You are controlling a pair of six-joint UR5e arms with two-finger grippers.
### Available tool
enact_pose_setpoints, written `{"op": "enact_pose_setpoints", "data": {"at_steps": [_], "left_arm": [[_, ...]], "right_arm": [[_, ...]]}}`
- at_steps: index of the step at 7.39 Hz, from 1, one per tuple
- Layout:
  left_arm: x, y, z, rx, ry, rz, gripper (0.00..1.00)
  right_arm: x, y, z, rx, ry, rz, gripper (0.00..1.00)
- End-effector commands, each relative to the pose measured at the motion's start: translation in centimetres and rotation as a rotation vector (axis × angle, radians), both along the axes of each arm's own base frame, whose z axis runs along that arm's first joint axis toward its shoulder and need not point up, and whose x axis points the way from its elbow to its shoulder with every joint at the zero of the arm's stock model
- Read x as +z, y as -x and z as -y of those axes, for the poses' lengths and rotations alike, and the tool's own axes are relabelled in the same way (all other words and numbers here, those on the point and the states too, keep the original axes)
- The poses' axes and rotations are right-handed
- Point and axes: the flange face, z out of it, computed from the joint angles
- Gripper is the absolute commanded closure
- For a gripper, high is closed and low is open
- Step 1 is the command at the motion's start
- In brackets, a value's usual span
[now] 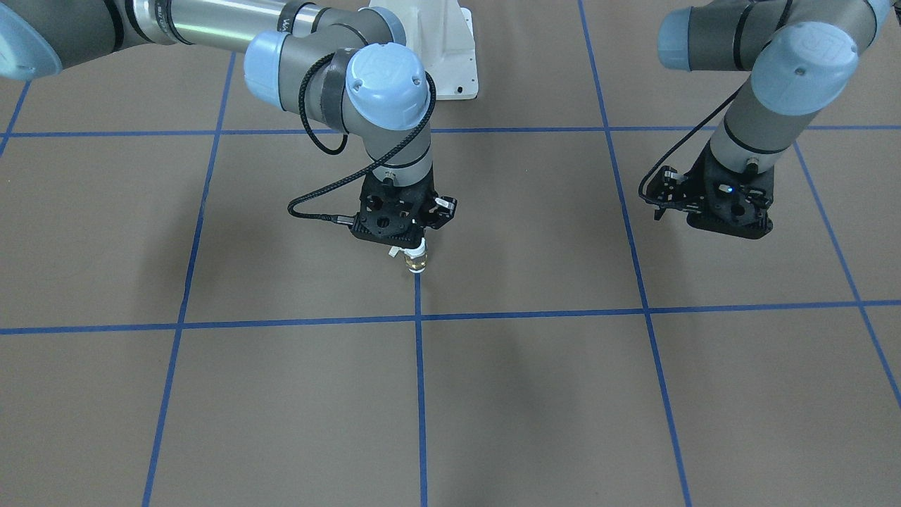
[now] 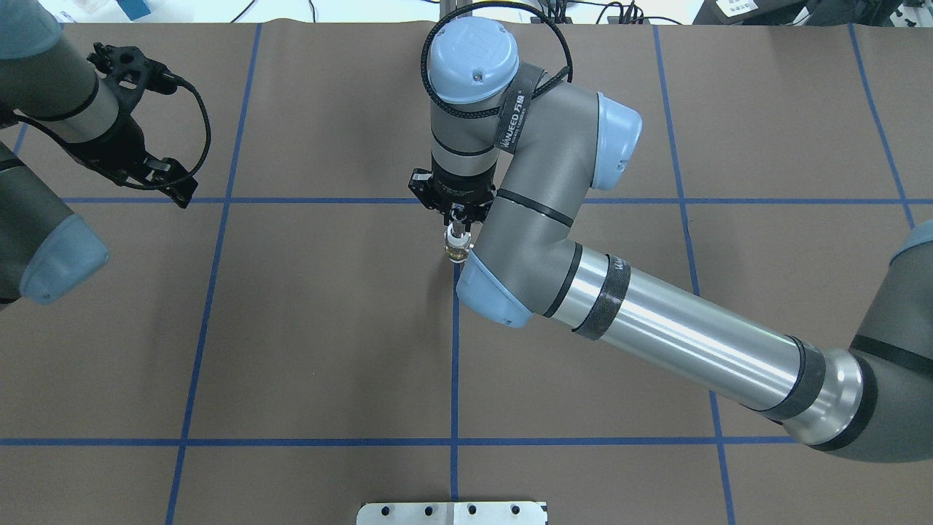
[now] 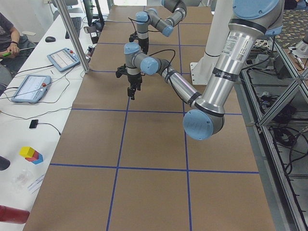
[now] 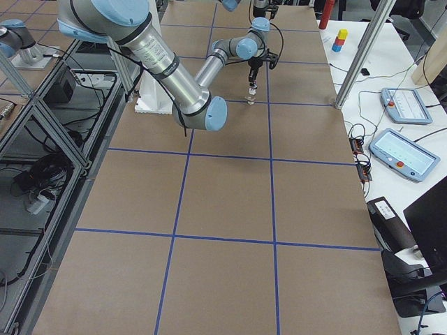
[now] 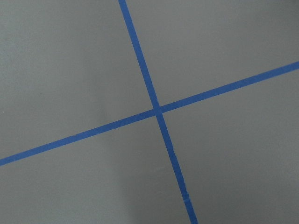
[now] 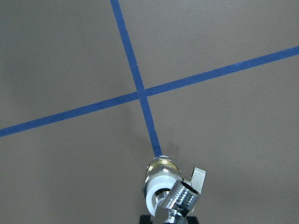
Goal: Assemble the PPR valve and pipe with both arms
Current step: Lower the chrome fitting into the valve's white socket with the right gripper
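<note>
The right gripper (image 1: 407, 239) is clenched, apparently on the pipe (image 6: 183, 198), whose threaded silvery stub sits against the PPR valve (image 6: 159, 179). The two look already joined; how firmly, I cannot tell. What seems left is letting go of the pipe. The valve's white collar, brass end and small lever point down over a blue tape line (image 6: 150, 126) mid-table. The left gripper (image 1: 704, 204) hangs well apart, its jaws wide open.

The overhead view looks forward and down on the bench (image 2: 291, 328) from behind the robot, the front-facing view steeply down from the opposite edge; both share mid-bench. Two side views look along the bench from its ends, far off. Both wrist cameras look closely down at blue tape crossings (image 5: 158, 111), the right past the pipe (image 6: 183, 198) and PPR valve (image 6: 150, 189).
</note>
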Motion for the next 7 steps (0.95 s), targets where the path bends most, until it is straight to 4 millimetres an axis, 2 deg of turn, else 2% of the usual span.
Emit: {"op": "enact_pose_setpoints", "data": {"at_steps": [1,3,5,7], "left_arm": [[0.1,0.0,0.0,-0.001,0.002,0.001,0.01],[-0.1,0.0,0.0,-0.001,0.0,-0.001,0.01],[0.0,0.0,0.0,0.0,0.002,-0.001,0.01],[0.1,0.0,0.0,-0.001,0.002,0.001,0.01]], "right_arm": [[0.2,0.1,0.1,0.001,0.004,-0.004,1.0],[0.2,0.2,0.1,0.003,0.007,-0.005,1.0],[-0.6,1.5,0.7,0.0,0.014,-0.016,1.0],[-0.4,1.5,0.7,-0.005,0.013,-0.018,1.0]]}}
